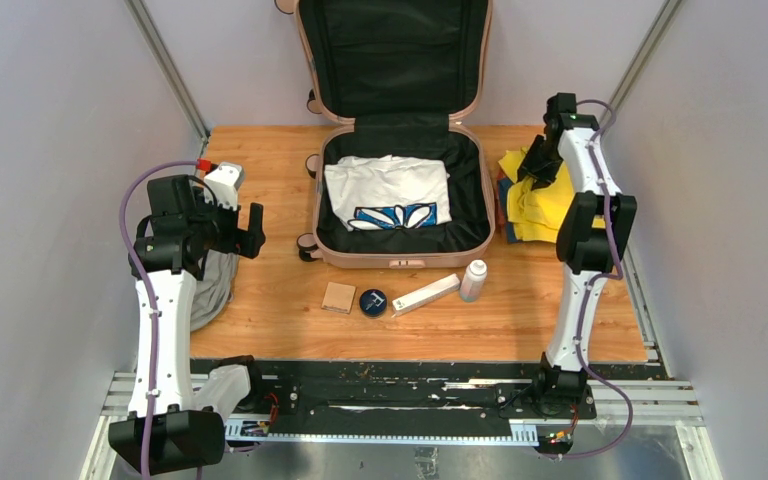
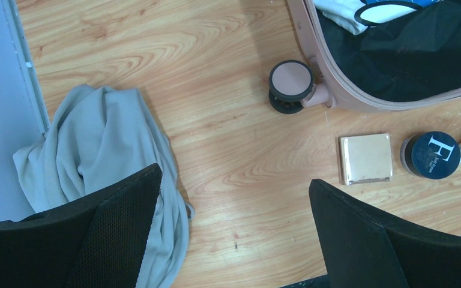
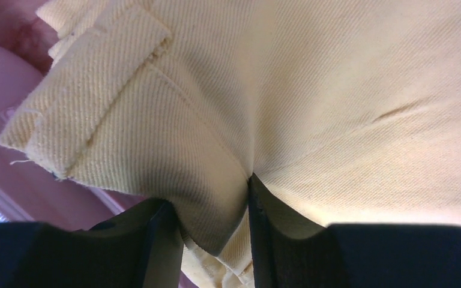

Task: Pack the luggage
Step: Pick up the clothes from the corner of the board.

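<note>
My right gripper (image 3: 210,195) is pinched on a fold of the yellow cloth (image 3: 312,90), just beside the luggage (image 1: 405,259). The cloth looks soft and light, so I expect it to drape and trail; a thick seam fold seems the safest hold. The luggage lies open at the far middle of the table (image 1: 560,310), lid upright. Its hard shell looks stiff and bulky, so I'd grasp it only by the rim. My left gripper (image 2: 234,177) hangs wide open and empty beside the grey cloth (image 2: 108,150).

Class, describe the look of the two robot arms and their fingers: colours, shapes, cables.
Both the left arm and right arm have slim white links with chunky black joints. A purple cable loops along each. The fingers are black, broad and wedge-shaped.
</note>
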